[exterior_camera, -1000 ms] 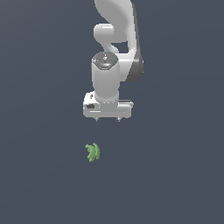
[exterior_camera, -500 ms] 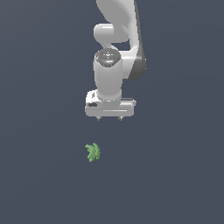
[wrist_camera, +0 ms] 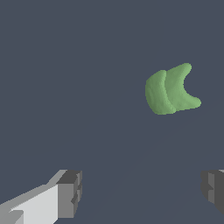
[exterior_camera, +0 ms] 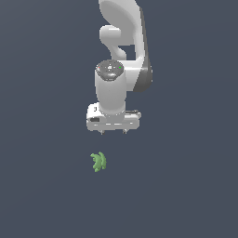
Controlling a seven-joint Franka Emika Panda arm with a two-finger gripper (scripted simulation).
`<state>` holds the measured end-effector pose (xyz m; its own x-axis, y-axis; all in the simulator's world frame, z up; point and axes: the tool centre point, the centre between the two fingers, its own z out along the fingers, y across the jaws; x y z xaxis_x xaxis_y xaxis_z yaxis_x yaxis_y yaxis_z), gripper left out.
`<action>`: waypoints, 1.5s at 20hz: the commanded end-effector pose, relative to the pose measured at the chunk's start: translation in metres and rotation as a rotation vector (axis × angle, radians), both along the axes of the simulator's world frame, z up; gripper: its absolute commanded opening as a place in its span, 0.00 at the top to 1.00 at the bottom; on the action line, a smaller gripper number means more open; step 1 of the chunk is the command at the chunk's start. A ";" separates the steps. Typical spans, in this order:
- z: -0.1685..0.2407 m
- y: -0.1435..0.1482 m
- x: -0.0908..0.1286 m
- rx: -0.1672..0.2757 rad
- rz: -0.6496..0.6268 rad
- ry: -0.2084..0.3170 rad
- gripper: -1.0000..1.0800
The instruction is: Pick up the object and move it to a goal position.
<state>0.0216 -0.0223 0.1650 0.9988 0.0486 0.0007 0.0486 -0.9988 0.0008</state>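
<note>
We see the white arm (exterior_camera: 122,56) reaching down, gripper (exterior_camera: 113,132) pointing at the dark grey floor (exterior_camera: 42,116). Only two short finger tips poke out under the hand, set apart, nothing between them. The green object (exterior_camera: 98,161) lies apart from it, nearer the exterior view's left.

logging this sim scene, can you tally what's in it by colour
green: 1, the object, lying on the dark surface
white: 1, the robot arm, with its tool open above the object and not touching it
total: 2
</note>
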 end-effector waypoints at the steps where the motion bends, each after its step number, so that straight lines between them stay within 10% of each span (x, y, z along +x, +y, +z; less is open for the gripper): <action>1: -0.006 -0.006 0.010 -0.001 0.026 0.001 0.04; 15: -0.053 -0.054 0.070 -0.002 0.206 0.001 0.04; 30: -0.071 -0.070 0.083 0.001 0.257 0.002 0.04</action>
<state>0.1045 -0.0929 0.0953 0.9538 0.3004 -0.0006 0.3004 -0.9538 0.0001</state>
